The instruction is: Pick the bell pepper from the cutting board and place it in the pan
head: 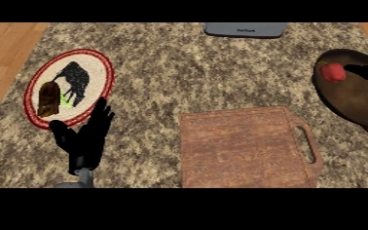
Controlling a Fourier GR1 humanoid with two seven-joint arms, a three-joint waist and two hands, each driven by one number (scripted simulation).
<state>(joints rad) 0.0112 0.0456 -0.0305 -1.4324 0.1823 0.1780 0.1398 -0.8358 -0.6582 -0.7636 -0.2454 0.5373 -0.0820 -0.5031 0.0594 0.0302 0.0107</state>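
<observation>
Granite counter [179, 63] | your bell pepper [333, 71] sits in pan [352, 102] far right | cutting board [244, 148] near | left hand [90, 136] released, near left beside plate [43, 73].

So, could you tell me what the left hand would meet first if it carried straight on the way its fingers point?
Probably the plate: the left hand, open with fingertips at the plate's lower right rim, points up the view. Its height above the counter is unclear.

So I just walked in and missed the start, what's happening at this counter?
The red bell pepper already lies in the dark pan at the right edge, and the wooden cutting board has nothing on it. The left hand rests open beside the patterned plate, holding nothing. The right hand is out of view.
</observation>
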